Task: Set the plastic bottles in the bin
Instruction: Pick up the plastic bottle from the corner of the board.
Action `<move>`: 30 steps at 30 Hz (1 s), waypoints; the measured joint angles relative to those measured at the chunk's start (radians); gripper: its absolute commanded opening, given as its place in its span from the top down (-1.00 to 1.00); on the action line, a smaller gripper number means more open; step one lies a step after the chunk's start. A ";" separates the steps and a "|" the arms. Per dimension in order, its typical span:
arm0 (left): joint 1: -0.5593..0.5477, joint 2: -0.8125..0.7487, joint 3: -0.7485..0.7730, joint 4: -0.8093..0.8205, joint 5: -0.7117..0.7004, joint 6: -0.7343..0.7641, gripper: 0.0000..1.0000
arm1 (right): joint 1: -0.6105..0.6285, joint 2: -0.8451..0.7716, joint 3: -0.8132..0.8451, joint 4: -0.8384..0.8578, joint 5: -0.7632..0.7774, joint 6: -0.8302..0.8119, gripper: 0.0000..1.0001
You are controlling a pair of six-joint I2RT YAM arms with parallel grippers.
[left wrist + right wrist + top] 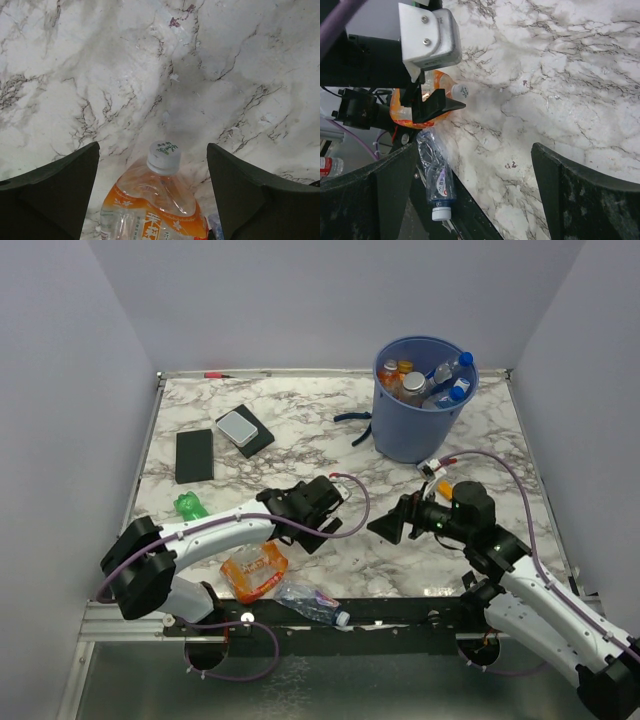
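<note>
Looks like a robot test lab — 3 bare grey walls round a marble-look table, 2 robot arms bolted to a metal rail.

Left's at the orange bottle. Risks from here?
Left gripper is open at the tapered cap end of the orange-labelled bottle; a pinch may slip. The clear bottle lies at the table edge; a nudge could roll it off. Right gripper sits close; swinging to the bin might clip it.

1. White marble-veined bench seen from above.
2. Flat black slab at ten o'clock from the bench centre.
3. Black case topped by a grey pad, at the slab's two o'clock.
4. Dark-handled pliers at twelve o'clock.
</note>
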 measured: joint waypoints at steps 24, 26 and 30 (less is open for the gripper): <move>-0.206 -0.510 -0.076 -0.003 -0.610 -0.691 -0.98 | 0.447 0.365 0.069 -0.034 0.084 -0.012 -0.99; -0.205 -0.535 -0.091 0.022 -0.686 -0.699 -0.98 | 0.519 0.436 0.113 -0.032 0.126 -0.014 -0.99; -0.204 -0.565 -0.116 0.116 -0.827 -0.666 -0.98 | 0.634 0.557 0.189 -0.039 0.215 -0.019 -0.99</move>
